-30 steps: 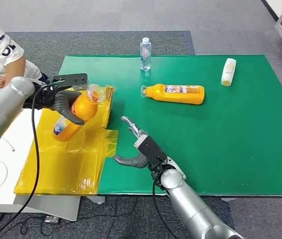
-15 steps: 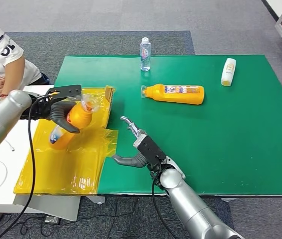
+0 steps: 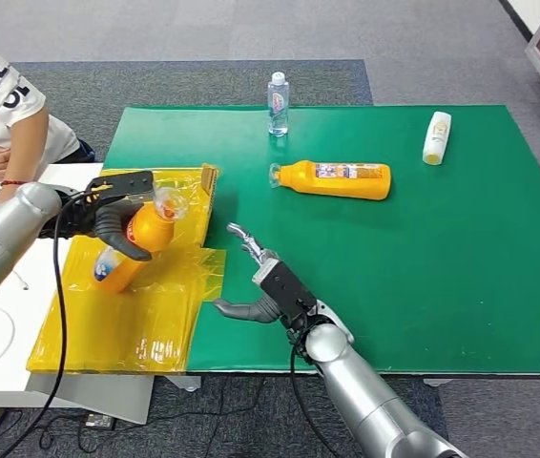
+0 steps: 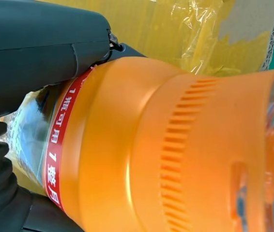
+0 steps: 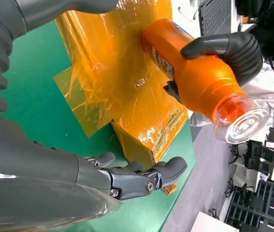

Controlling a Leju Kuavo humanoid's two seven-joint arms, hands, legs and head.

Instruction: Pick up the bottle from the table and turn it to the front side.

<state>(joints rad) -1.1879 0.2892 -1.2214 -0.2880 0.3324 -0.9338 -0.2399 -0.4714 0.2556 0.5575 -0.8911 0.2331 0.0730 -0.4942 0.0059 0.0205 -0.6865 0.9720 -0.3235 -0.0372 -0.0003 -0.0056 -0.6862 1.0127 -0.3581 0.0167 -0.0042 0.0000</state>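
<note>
My left hand (image 3: 113, 221) grips an orange bottle (image 3: 134, 243) with a clear cap, tilted over the yellow plastic-covered tray (image 3: 130, 320) at the table's left. The left wrist view has the bottle (image 4: 164, 150) close up, with a red label band and dark fingers (image 4: 44, 43) wrapped round it. My right hand (image 3: 267, 286) hovers open above the green mat near its front edge, holding nothing. From the right wrist view, the held bottle (image 5: 197, 77) and my open right fingers (image 5: 143, 176) are visible. A second orange bottle (image 3: 336, 179) lies on its side mid-mat.
A small clear water bottle (image 3: 278, 103) stands at the mat's far edge. A white bottle (image 3: 437, 137) lies at the far right. A person in a white shirt (image 3: 1, 114) sits beyond the left corner. The green mat (image 3: 432, 277) has free room on the right.
My left hand has carried the orange bottle left and lower over the yellow tray. The right hand has shifted slightly left.
</note>
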